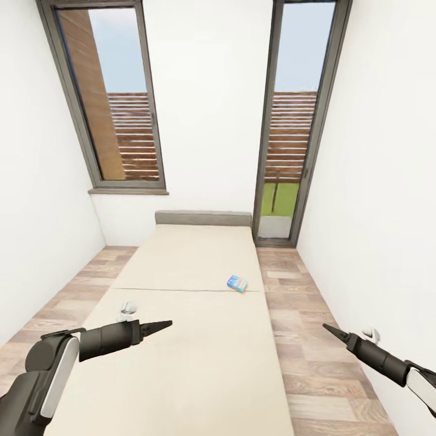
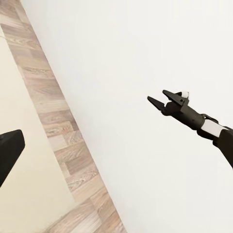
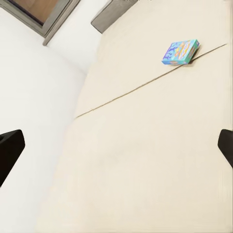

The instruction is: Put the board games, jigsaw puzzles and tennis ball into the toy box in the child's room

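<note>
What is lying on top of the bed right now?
One blue board game lies flat on the bed, near its right edge beside the seam in the mattress. Nothing else rests on the visible mattress. The left arm covers a small patch of the near-left surface.

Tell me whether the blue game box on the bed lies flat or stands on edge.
Flat. The blue game box rests broad face up on the bed, beside the mattress seam.

The bed (image 1: 181, 339) has a matt beige cloth top; the floor (image 1: 315, 339) is wood plank; the blue board game (image 1: 237, 283) looks like glossy printed card.
</note>
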Controlling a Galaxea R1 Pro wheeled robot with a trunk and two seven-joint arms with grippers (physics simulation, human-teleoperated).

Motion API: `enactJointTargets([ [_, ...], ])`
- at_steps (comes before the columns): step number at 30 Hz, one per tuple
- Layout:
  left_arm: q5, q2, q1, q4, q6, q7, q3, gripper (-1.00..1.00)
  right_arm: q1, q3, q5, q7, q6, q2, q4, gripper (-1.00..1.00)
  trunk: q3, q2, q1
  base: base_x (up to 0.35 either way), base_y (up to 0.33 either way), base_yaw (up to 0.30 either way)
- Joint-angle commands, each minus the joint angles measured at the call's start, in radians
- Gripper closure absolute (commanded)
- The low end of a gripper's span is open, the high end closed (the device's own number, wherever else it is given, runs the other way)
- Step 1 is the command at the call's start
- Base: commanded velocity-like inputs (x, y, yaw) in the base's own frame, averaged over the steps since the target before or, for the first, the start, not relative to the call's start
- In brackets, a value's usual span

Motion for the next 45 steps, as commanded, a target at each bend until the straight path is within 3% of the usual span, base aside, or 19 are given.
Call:
enactJointTargets([
  [1, -0.002, 0.001, -0.001, 0.000, 0.004, -0.004, 0.001, -1.00, -0.001, 0.004, -0.011, 0.002, 0.009, -0.001, 0.001, -1.00, -0.002, -0.003, 0.001, 0.000, -0.219, 0.031],
  [22, -0.002, 0.000, -0.001, 0.000, 0.004, -0.004, 0.000, -1.00, -0.001, 0.004, -0.011, 0.002, 0.009, 0.001, 0.003, -1.00, -0.001, -0.003, 0.001, 0.000, -0.030, 0.007],
  [33, -0.002, 0.000, -0.001, 0.000, 0.004, -0.004, 0.003, -1.00, -0.001, 0.005, -0.010, 0.000, 0.009, 0.006, 0.002, -1.00, -0.001, -0.003, 0.001, 0.000, -0.186, 0.204],
  [45, -0.002, 0.002, -0.001, 0.000, 0.004, -0.004, 0.008, -1.00, -0.001, 0.005, -0.009, 0.001, 0.009, 0.007, 0.000, -1.00, -0.001, -0.003, 0.001, 0.000, -0.027, 0.031],
])
